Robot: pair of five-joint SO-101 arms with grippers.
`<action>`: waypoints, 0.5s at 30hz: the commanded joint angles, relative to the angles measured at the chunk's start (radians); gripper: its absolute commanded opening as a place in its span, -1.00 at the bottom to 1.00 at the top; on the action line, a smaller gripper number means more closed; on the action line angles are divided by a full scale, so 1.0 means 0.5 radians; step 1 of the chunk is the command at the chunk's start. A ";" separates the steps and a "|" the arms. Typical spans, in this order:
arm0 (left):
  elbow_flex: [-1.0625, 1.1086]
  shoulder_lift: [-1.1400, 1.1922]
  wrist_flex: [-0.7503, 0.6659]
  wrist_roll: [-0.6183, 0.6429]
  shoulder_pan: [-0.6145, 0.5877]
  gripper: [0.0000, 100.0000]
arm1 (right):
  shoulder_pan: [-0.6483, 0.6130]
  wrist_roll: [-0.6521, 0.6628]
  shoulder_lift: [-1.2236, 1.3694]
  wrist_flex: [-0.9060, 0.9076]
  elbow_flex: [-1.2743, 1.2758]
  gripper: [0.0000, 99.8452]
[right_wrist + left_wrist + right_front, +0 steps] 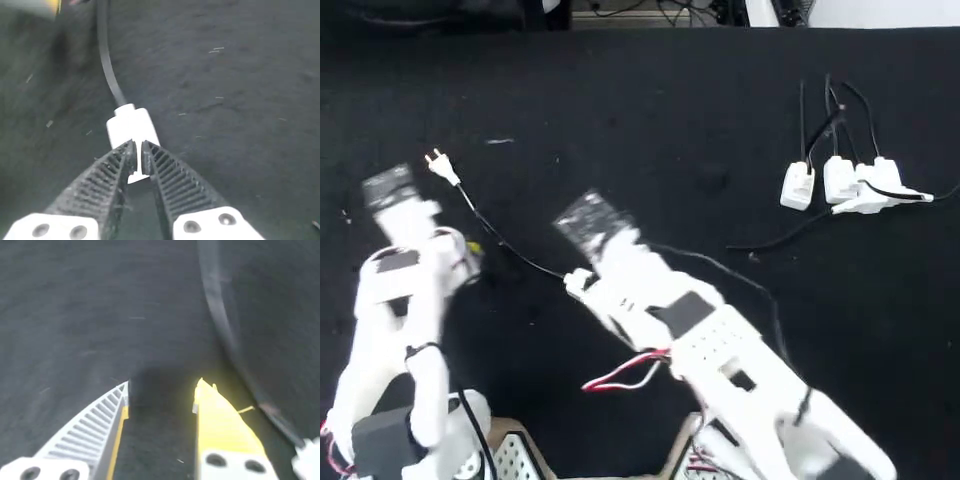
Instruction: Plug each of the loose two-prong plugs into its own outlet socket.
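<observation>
The right gripper point(137, 152) is shut and empty above a white connector point(132, 127) at one end of a black cord point(106, 65). Its two black ridged fingers point(107, 180) are pressed together above the connector's near end. This piece is a socket. In the high view the right arm lies diagonally across the middle of the black table point(620, 100), low over the cloth. Red and white wires point(625, 375) loop out from its side.

From the connector the cord runs across the table, past the left gripper point(162, 386), and ends at the loose two-prong plug point(440, 165). The plug lies flat on the cloth with its prongs pointing away from the arms, close to the left gripper and well apart from the right one.

The left arm rises from its base at the near edge of the table and bends down toward the cloth. Its jaws stand apart, with a white ridged finger point(95, 425) on one side and a yellow finger point(220, 425) on the other. Bare cloth lies between them. The cord passes just beside the yellow finger and does not go between the jaws.

A group of white outlet blocks point(840, 180) sits far off on the other side of the table, each with a black lead point(835, 120) trailing from it. Two of the blocks are touching and a third lies just beside them. Any print on the blocks or the connector is too small to read.
</observation>
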 commanded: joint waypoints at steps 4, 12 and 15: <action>-0.130 -0.034 0.018 -0.301 0.364 -0.57 | 0.270 -0.169 -0.278 -0.135 0.072 -0.97; 0.087 -0.009 -0.583 -0.169 0.477 -0.57 | 0.273 -0.181 -0.275 -0.132 0.081 -0.97; 0.152 -0.009 -0.743 -0.052 0.480 -0.57 | 0.270 -0.181 -0.275 -0.132 0.081 -0.97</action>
